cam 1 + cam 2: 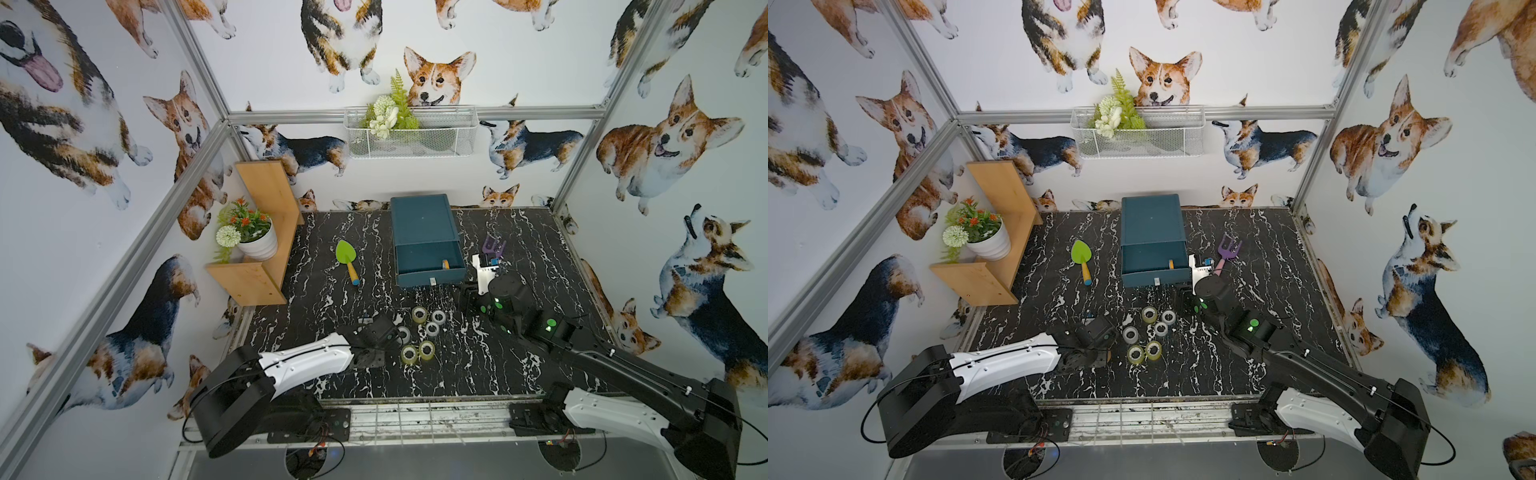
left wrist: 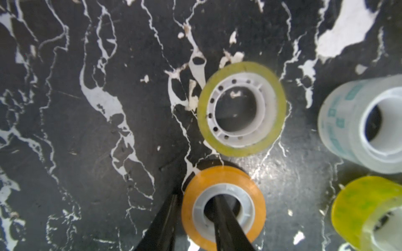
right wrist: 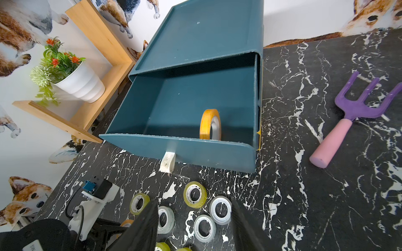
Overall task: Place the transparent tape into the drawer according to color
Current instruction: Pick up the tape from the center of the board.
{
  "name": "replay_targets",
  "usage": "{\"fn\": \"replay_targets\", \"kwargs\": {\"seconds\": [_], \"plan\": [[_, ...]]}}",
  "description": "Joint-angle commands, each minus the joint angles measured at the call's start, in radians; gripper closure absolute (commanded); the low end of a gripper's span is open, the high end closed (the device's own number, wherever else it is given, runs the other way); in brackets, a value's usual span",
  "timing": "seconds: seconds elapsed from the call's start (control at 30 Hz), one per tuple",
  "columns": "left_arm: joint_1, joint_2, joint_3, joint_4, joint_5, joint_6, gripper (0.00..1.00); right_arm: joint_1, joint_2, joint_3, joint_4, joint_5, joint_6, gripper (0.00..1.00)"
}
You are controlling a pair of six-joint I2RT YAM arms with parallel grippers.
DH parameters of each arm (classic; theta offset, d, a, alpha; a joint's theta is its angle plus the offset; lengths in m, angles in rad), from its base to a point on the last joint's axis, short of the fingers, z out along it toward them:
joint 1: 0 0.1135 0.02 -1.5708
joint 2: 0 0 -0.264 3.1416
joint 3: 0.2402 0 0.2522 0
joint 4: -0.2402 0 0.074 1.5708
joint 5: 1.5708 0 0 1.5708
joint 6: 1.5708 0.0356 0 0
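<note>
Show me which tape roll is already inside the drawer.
The orange roll standing on edge in the open drawer, near its front wall. The other rolls in view are out on the table.

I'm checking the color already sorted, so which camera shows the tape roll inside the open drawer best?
The right wrist view: the orange roll stands on edge, large and unblocked, inside the drawer. In both top views it is only a small orange speck. The left wrist view misses it.
</note>
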Motion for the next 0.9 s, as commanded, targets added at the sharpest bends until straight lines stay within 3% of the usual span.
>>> {"fn": "replay_targets", "kwargs": {"seconds": [0.0, 0.4, 0.73, 0.87], "plan": [[0.001, 0.033, -0.014, -0.010, 0.020, 0.020, 0.69, 0.001, -0.005, 0.003, 0.022, 0.011, 0.002, 0.42], [0.000, -0.027, -0.006, -0.014, 0.029, 0.017, 0.86, 0.001, 0.004, 0.016, 0.022, 0.018, 0.005, 0.41], [0.000, -0.164, 0.087, -0.142, 0.022, 0.020, 0.88, 0.000, 0.015, 0.024, 0.013, 0.039, 0.007, 0.41], [0.001, -0.242, 0.210, -0.250, -0.012, 0.027, 0.88, 0.000, -0.009, 0.018, 0.006, 0.077, 0.017, 0.41]]}}
